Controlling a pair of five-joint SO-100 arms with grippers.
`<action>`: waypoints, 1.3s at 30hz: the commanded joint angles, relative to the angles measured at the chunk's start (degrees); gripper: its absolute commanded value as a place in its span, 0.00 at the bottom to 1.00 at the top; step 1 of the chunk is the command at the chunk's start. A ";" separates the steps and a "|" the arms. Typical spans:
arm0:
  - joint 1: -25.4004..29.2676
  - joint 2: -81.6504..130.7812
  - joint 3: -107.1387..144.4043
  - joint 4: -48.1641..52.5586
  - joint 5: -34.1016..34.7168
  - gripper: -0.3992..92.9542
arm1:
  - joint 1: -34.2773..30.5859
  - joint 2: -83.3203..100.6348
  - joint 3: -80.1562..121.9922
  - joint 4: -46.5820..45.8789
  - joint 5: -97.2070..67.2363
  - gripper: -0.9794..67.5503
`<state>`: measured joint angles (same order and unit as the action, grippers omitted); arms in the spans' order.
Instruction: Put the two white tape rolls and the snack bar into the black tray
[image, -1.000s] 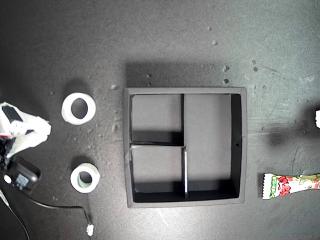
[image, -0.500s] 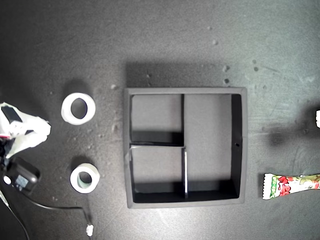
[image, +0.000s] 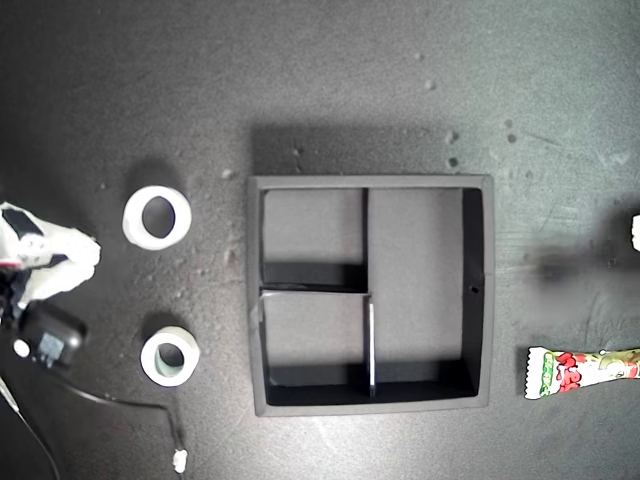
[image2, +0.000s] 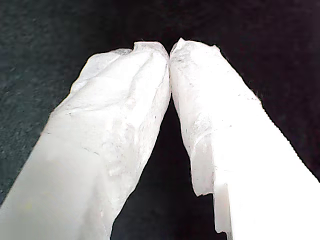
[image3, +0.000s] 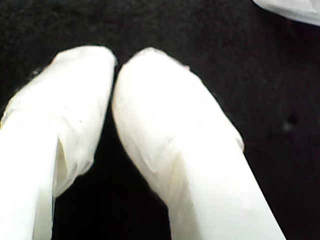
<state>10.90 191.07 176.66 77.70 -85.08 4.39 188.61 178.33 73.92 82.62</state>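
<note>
place: lab-style test bench | evidence: dark scuffed tabletop, loose cable

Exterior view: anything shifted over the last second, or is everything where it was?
Only the arm at the exterior view's left edge moved: its white claw and the black camera module drifted slightly toward the top of that view. Nothing was grasped or released. Both white tape rolls, the black tray, which holds nothing, and the snack bar at the right stayed put.
</note>
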 joint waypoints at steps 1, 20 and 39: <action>-1.05 2.81 3.16 0.62 -7.82 0.01 | 3.60 0.26 0.70 -4.22 -1.41 0.01; -2.55 2.72 -11.16 -26.02 28.74 0.08 | 5.01 0.26 0.70 -19.69 26.54 0.01; -4.57 -63.81 -52.82 -9.84 31.64 0.21 | 2.55 0.26 0.70 -25.22 21.71 0.01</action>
<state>5.62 129.73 126.04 68.29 -51.06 7.12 188.53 178.33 48.96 104.77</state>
